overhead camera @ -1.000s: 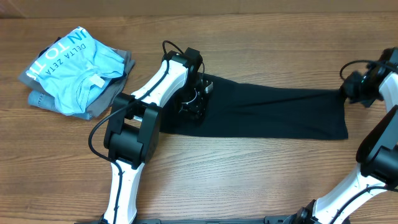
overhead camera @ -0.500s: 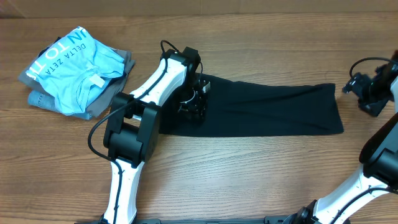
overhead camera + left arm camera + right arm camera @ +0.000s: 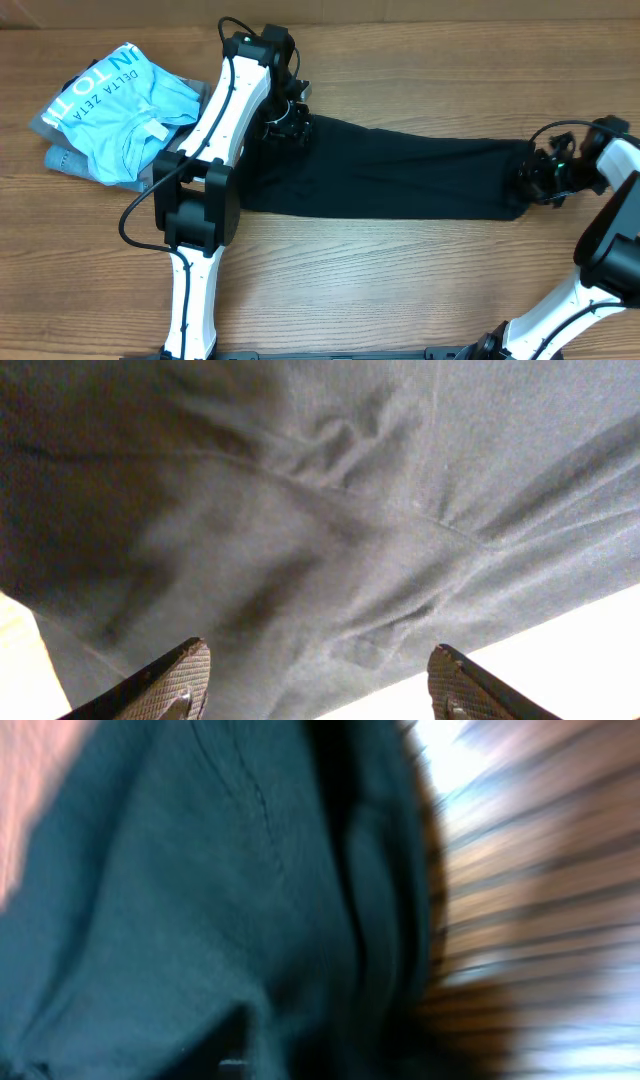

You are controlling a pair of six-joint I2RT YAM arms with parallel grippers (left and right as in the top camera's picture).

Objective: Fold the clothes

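Note:
The clothes (image 3: 400, 175), a plain black garment, lie stretched in a long band across the middle of the table. My left gripper (image 3: 290, 125) hovers over the band's back left corner. In the left wrist view it (image 3: 320, 655) is open, fingertips (image 3: 185, 665) wide apart, with wrinkled dark fabric (image 3: 330, 510) beyond them and nothing between. My right gripper (image 3: 535, 180) is at the band's bunched right end. Dark fabric (image 3: 180, 900) fills the blurred right wrist view beside bare wood, and the fingers do not show clearly there.
A light blue shirt (image 3: 120, 110) with white lettering lies on a grey garment (image 3: 185, 150) at the back left, close to my left arm. The wooden table (image 3: 400, 270) shows in front of the black band.
My left gripper has moved back and left from the garment's left part to its corner and opened wider. The right gripper let go, then came back left onto the garment's end, which now lies further left.

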